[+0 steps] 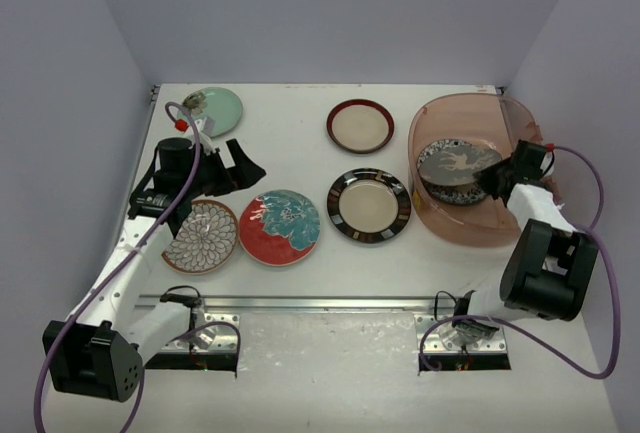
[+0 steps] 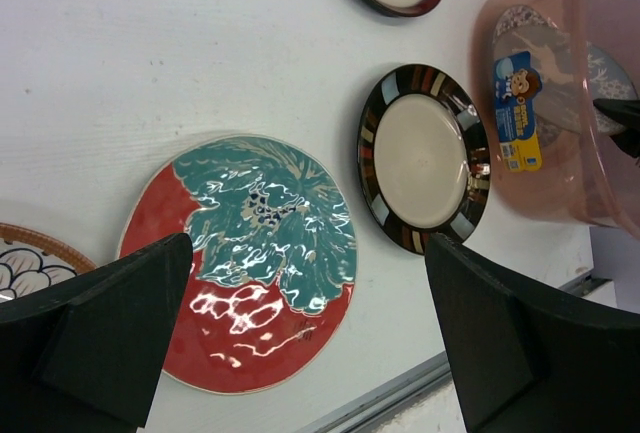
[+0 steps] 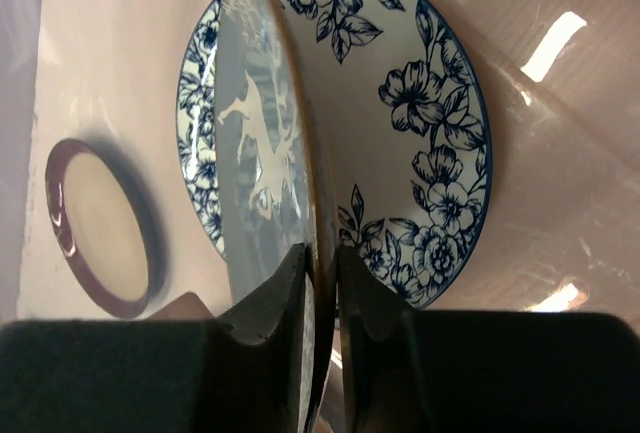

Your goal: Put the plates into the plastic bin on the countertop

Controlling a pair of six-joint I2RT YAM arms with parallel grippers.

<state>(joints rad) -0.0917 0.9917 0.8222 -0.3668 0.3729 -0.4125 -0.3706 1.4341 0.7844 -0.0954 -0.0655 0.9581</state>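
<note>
Surroundings: I count five plates lying flat out on the desk (image 1: 300,158). The mint green plate (image 1: 213,110) is far left and the maroon-rimmed plate (image 1: 360,125) far centre, with the black-rimmed plate (image 1: 369,205) nearer than it. The red-teal floral plate (image 1: 279,226) and brown-white petal plate (image 1: 200,236) sit just beside each other, near left.
In the way: my left arm and its purple cable (image 1: 185,168) cover part of the petal plate's far edge in the top view.
Left tool (image 1: 225,168): fingers wide apart, holding nothing, hanging over the desk above the floral plate.
Bin: the plastic bin (image 1: 450,228) sits at the desk's right side. The black-rimmed plate is near its left wall but apart from it.
Bin contents: the blue-white patterned plate (image 3: 430,133) lies flat on the floor, with the grey deer plate (image 3: 265,143) tilted over it.
Right tool (image 3: 320,283): inside the bin, clamped on the grey deer plate's rim.
Unclear: I cannot tell whether the deer plate's lower edge touches the plate beneath.
</note>
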